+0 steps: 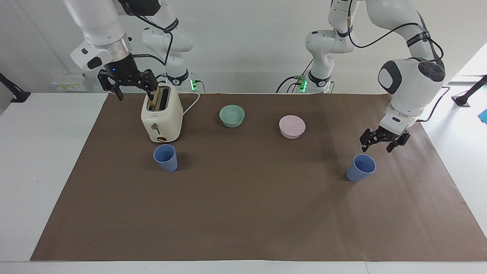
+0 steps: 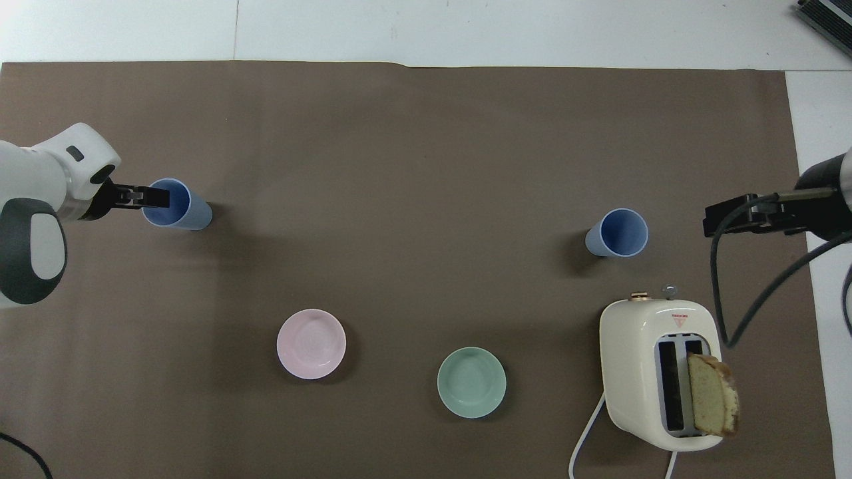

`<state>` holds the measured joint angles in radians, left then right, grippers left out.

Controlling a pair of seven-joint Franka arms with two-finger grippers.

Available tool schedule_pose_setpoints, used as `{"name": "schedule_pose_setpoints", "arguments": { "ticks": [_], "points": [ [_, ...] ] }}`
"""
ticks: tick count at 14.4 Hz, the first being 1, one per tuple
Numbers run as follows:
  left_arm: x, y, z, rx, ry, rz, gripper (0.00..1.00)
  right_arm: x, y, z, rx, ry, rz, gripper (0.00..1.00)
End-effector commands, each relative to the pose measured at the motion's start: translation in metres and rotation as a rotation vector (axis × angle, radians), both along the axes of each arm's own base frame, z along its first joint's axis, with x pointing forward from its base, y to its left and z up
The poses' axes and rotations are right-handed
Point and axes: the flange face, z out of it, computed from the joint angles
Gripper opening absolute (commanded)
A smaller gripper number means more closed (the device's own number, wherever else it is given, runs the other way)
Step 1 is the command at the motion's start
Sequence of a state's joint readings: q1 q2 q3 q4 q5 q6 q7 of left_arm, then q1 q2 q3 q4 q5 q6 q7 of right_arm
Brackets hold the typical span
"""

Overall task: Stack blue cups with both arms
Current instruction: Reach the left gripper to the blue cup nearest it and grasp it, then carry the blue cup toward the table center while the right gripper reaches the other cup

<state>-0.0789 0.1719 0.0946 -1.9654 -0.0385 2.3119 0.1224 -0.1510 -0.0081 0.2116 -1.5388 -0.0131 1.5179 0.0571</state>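
Two blue cups stand upright on the brown mat. One blue cup [image 1: 360,168] is toward the left arm's end and also shows in the overhead view [image 2: 180,206]. My left gripper [image 1: 381,144] is open, low in the air just above that cup's rim and not touching it; from overhead the left gripper [image 2: 154,197] covers the rim's edge. The other blue cup [image 1: 165,158] stands in front of the toaster, also in the overhead view [image 2: 617,233]. My right gripper [image 1: 128,86] is open and empty, waiting high beside the toaster's top; the overhead view shows it too [image 2: 715,221].
A cream toaster [image 1: 161,114] holds a bread slice [image 2: 712,396] in one slot. A teal bowl [image 1: 232,115] and a pink bowl [image 1: 292,126] sit between the cups and the robots. The brown mat [image 1: 243,213] covers most of the white table.
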Motion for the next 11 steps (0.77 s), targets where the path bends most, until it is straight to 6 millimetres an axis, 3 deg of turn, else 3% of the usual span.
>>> {"name": "schedule_pose_setpoints", "arguments": {
  "ticks": [1, 3, 6, 11],
  "points": [
    [0.015, 0.007, -0.011, -0.007, -0.018, -0.008, 0.94, -0.005, -0.001, 0.001, 0.011, -0.01, 0.005, 1.0],
    [0.019, 0.009, -0.027, -0.009, -0.021, -0.001, 0.88, -0.005, -0.001, 0.001, 0.011, -0.008, 0.005, 1.0],
    [0.018, 0.005, -0.031, -0.014, -0.006, -0.004, 0.69, -0.005, -0.001, 0.001, 0.011, -0.01, 0.003, 1.0],
    [0.011, -0.001, -0.036, -0.02, 0.063, -0.008, 0.06, -0.005, -0.001, 0.001, 0.011, -0.01, 0.003, 1.0]
  ]
}}
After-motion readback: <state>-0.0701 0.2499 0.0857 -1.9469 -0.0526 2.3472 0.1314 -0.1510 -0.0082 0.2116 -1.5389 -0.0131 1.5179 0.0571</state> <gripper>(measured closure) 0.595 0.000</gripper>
